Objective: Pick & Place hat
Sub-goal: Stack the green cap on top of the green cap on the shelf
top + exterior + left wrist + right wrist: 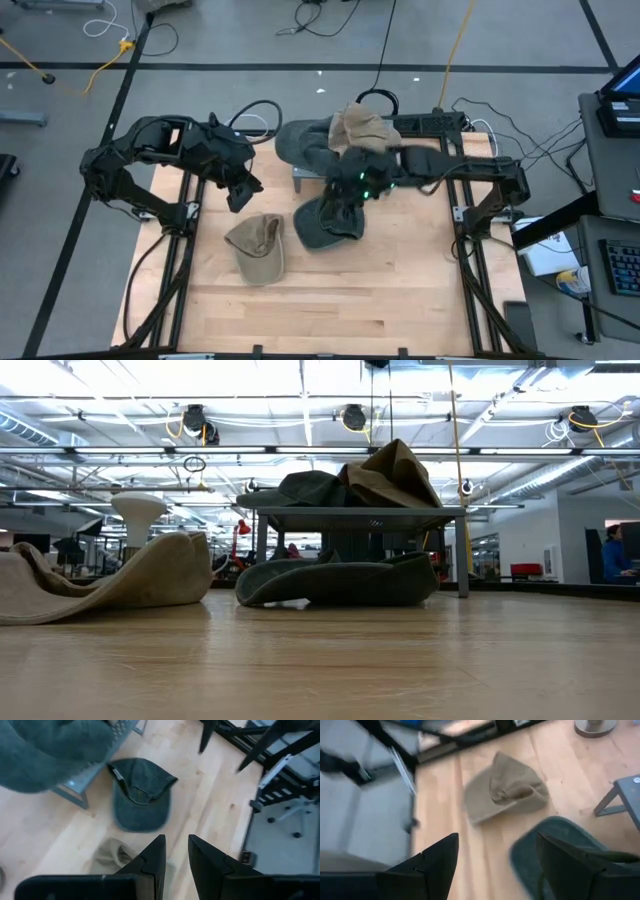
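Observation:
A dark green cap [322, 225] lies on the wooden table, crown opening up; in the low view the green cap [335, 580] rests flat. A tan cap [257, 247] lies left of it, also seen as the tan cap [507, 787]. My right gripper [345, 198] hovers above the green cap, fingers partly open [497, 840], touching nothing. My left gripper [240, 192] hangs above the table behind the tan cap, its fingers a narrow gap apart [176, 840]. The green cap [140, 795] shows ahead of it.
A small grey stand [350, 512] sits at the table's far middle, with a dark hat [305, 140] and a tan hat [362, 125] piled on top. Bare wood stretches along the near edge. Black frame rails [470, 215] flank the table, with cables on the floor beyond.

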`<action>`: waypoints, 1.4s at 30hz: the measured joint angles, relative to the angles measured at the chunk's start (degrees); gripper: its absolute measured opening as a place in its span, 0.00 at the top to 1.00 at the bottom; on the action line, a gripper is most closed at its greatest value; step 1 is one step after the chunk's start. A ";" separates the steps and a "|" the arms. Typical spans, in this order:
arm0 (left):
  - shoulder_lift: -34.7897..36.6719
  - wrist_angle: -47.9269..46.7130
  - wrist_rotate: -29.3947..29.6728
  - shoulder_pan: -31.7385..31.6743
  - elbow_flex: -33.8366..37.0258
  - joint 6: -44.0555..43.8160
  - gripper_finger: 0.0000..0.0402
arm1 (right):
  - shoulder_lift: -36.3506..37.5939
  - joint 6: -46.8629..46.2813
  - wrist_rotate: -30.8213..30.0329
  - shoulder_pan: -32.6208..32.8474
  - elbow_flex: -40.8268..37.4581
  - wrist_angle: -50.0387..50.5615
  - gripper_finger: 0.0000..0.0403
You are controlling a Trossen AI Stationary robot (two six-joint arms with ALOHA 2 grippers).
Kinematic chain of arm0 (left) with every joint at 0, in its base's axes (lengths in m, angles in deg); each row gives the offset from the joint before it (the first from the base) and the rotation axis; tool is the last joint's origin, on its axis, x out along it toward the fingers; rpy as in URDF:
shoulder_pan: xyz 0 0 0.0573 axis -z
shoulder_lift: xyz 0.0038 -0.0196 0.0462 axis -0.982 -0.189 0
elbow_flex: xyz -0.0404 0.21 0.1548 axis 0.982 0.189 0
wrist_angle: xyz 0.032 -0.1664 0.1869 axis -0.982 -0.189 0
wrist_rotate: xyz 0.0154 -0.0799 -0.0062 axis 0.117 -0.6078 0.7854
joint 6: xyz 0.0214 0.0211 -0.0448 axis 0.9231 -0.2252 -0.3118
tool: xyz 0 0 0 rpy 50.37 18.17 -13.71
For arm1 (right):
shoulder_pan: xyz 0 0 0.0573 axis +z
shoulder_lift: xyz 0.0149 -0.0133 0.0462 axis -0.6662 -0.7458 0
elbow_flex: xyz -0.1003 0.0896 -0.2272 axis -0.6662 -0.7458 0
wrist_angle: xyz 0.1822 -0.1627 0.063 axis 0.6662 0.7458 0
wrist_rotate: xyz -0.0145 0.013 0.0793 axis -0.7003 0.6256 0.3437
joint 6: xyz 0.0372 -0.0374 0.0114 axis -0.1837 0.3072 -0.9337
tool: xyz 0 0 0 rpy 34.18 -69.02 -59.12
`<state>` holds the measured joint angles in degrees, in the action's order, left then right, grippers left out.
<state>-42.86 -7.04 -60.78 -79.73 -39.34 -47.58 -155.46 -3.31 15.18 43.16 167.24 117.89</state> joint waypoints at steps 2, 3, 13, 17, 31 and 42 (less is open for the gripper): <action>0.00 0.00 -1.58 0.00 0.00 -1.14 0.79 | -0.09 5.16 -3.53 1.73 -3.64 -1.43 0.38; 0.00 0.02 -2.34 0.00 0.00 -1.74 0.79 | -0.15 8.06 -5.40 2.75 -5.42 -2.04 0.39; 0.00 0.00 -3.99 0.02 0.00 -5.15 0.79 | -0.17 25.54 -19.55 9.16 -26.91 -22.55 0.44; 0.00 -0.07 -3.99 0.02 0.00 -6.20 0.79 | -0.07 28.56 -19.77 10.06 -33.73 -26.60 0.44; 0.00 -0.13 -3.86 0.02 0.00 -6.63 0.79 | -0.56 36.97 -26.19 15.34 -45.49 -38.07 0.44; 0.00 -0.22 -3.85 0.02 0.00 -6.61 0.79 | -7.64 38.60 -27.46 13.95 -45.32 -43.37 0.49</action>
<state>-42.86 -7.26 -64.64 -79.71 -39.34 -54.18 -163.10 35.29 -12.29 57.11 121.92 74.52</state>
